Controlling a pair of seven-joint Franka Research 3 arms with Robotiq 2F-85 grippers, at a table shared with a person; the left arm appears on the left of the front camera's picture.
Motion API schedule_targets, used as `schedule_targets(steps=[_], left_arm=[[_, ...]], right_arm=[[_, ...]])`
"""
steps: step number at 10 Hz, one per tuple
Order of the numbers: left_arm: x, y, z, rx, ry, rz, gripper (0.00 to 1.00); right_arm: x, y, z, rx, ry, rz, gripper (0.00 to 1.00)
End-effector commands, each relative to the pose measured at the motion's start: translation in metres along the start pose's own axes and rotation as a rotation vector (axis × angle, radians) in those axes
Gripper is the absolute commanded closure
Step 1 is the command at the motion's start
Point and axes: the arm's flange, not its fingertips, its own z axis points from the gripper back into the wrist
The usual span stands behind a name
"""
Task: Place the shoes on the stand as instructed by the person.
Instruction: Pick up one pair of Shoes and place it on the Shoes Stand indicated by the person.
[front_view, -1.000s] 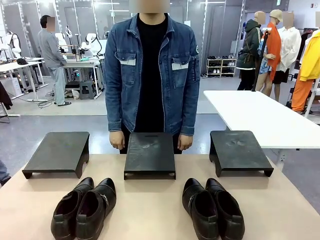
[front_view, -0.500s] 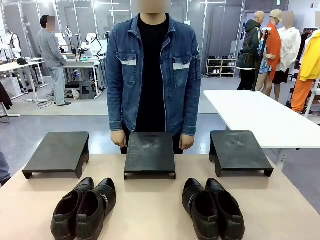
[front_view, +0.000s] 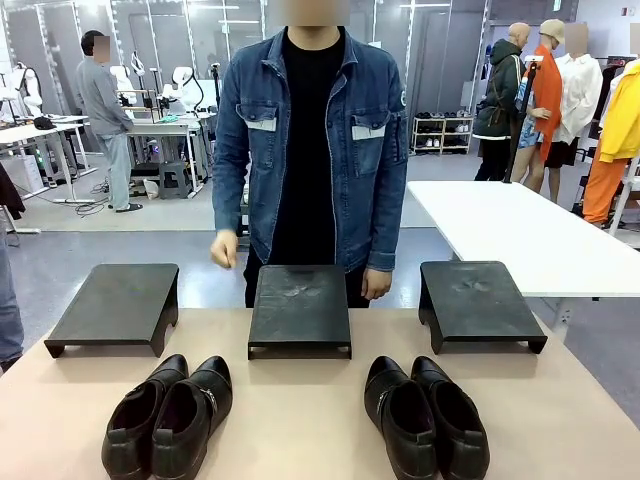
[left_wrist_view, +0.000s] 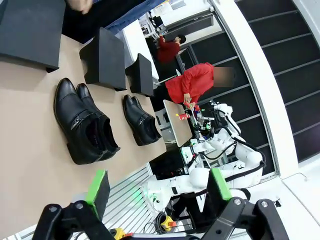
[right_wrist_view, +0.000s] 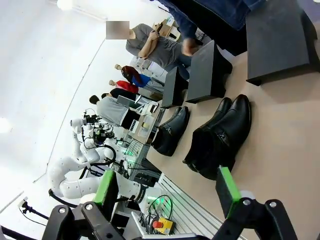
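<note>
Two shoe pairs (front_view: 168, 420) (front_view: 425, 418), three stands (front_view: 115, 300) (front_view: 300, 305) (front_view: 478, 298), one person (front_view: 305, 140); left pincer (left_wrist_view: 158, 186) and right pincer (right_wrist_view: 167, 190) apart.

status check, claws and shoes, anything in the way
Left claw open, right claw open, both empty. Left pair and right pair on table, none on the stands. Person's hand raised beyond them.
</note>
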Motion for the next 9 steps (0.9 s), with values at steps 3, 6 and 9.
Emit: schedule_targets(steps=[3, 6, 9], left_arm=[[-0.0019, 0.0008, 0.0020, -0.013, 0.003, -0.001, 0.00], [-0.0019, 0.0008, 0.0020, -0.013, 0.003, -0.001, 0.00], [-0.0019, 0.0008, 0.0020, -0.013, 0.003, -0.001, 0.00]], right_arm=[[-0.0008, 0.0003, 0.0004, 0.005, 0.000, 0.002, 0.00], [-0.0008, 0.0003, 0.0004, 0.005, 0.000, 0.002, 0.00], [-0.0008, 0.0003, 0.0004, 0.005, 0.000, 0.002, 0.00]])
